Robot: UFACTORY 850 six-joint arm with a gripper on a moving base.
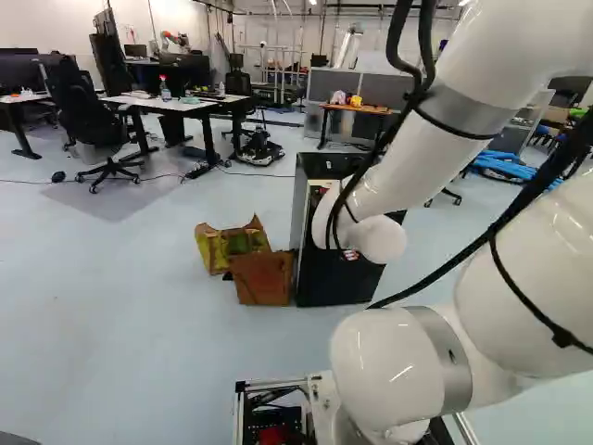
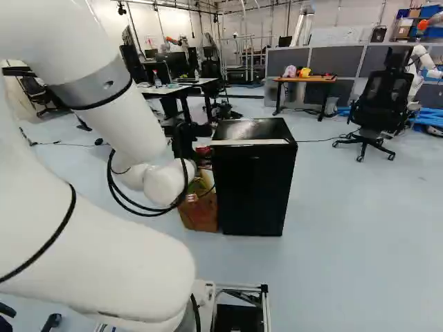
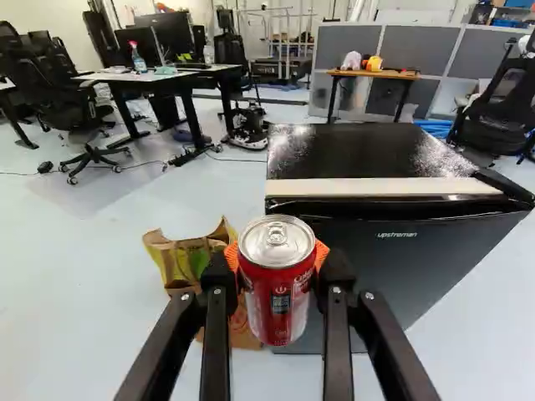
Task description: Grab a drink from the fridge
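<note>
"Where's the drink?"

"In the claw. The red can (image 3: 277, 292) sits between the two fingers in the wrist view, its silver lid turned toward the camera."

"And the gripper (image 2: 184, 142) itself — spread or pinching?"

"Pinching. An orange pad presses the can from each side, so it's gripped, and outside the fridge (image 2: 252, 180)."

"Where does that fridge stand?"

"Black, upright on the floor, just right of centre in the left base view and about the middle of the right one. A pale strip runs along the edge of its top. In the wrist view the can covers part of its front, near one side."

"Anything beside it?"

"A brown paper bag (image 1: 262, 278), right at its side, near the centre of the left base view. Next to that lies a crumpled bag (image 1: 220, 248) with yellow and green on it."

"And further off?"

"A white desk (image 1: 167, 104) and a black office chair (image 1: 79, 107) at the upper left of the left base view. In the right base view, a wooden-topped table (image 2: 304, 79) stands above and right of the fridge, with another black chair (image 2: 378, 104) at the upper right — and another robot (image 2: 419, 66) just behind it."
</note>
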